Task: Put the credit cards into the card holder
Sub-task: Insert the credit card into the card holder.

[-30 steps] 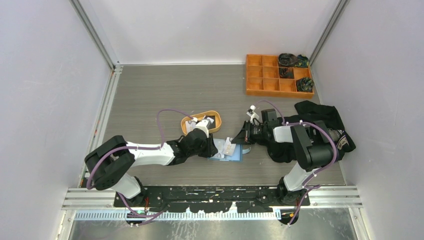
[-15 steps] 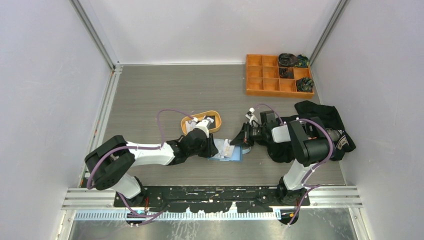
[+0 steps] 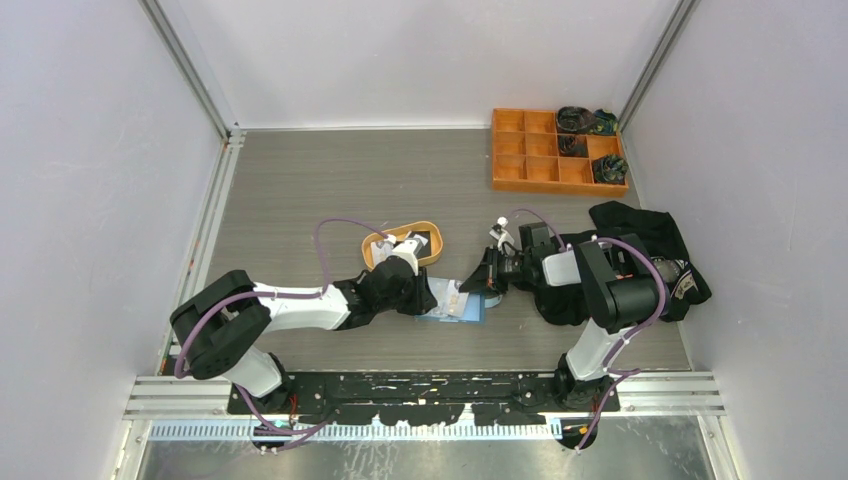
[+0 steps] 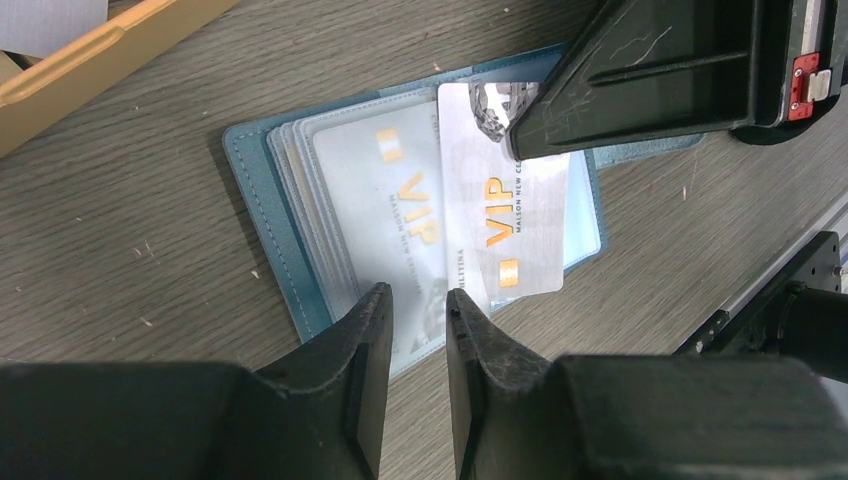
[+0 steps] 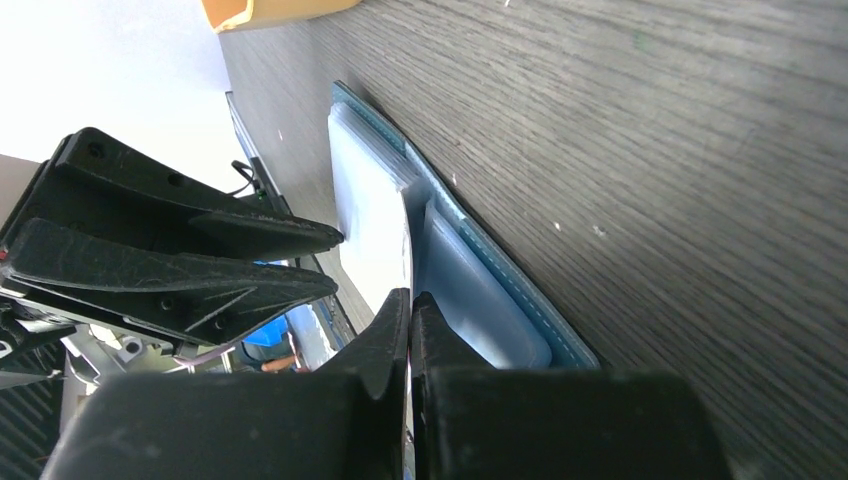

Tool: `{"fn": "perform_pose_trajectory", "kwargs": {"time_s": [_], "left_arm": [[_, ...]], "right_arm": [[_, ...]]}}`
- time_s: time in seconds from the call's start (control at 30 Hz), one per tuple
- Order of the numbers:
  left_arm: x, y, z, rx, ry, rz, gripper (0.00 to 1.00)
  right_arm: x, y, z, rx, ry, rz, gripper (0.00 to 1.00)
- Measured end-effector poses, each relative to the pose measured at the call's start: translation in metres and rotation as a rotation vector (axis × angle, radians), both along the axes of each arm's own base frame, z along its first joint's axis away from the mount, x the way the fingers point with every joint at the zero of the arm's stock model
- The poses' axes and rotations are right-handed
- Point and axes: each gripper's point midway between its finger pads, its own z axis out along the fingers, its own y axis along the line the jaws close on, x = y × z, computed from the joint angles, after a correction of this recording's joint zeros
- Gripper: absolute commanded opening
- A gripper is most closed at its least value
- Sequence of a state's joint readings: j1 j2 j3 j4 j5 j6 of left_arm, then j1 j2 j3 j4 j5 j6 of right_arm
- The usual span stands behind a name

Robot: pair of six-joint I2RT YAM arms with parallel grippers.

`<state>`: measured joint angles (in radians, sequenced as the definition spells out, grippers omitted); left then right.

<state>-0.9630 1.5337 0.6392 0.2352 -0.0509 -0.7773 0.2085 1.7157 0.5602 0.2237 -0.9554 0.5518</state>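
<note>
1. The grey wood-grain table point(image 3: 300, 190) fills the middle of the overhead view.
2. The left arm point(image 3: 300, 305) reaches from the lower left towards the centre. The right arm point(image 3: 610, 290) bends in from the lower right to meet it.
3. A black cloth point(image 3: 650, 235) lies at the right edge, under the right arm.
4. The orange compartment box point(image 3: 525, 160) sits in the upper right, with dark things in its right-hand cells.
5. The orange oval tray point(image 3: 438, 243) is just above centre, beside the left wrist.
6. The card holder point(image 4: 260, 200) lies open and flat on the table at the centre, between the two grippers. One VIP card point(image 4: 385, 200) sits inside a clear pocket.
7. The left gripper point(image 4: 418, 300) is at the bottom of its wrist view. Its fingers stand a narrow gap apart, with the tips at the holder's lower edge. I cannot tell whether they pinch a pocket leaf.
8. The right gripper point(image 5: 410, 297) has its fingers pressed together on the silver credit card point(image 4: 520, 230). It holds the card's upper end, and the rest of the card lies over the right half of the holder.
</note>
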Motion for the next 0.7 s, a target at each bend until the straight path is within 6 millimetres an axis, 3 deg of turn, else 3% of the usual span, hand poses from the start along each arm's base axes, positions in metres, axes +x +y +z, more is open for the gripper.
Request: {"fn": "perform_pose_trajectory", "kwargs": {"time_s": [0.7], "left_arm": [[-0.002,-0.001,0.0,-0.004,0.008,-0.01,0.28]], "right_arm": [[-0.006,0.01,0.001,0.027,-0.001,0.025,0.05]]}}
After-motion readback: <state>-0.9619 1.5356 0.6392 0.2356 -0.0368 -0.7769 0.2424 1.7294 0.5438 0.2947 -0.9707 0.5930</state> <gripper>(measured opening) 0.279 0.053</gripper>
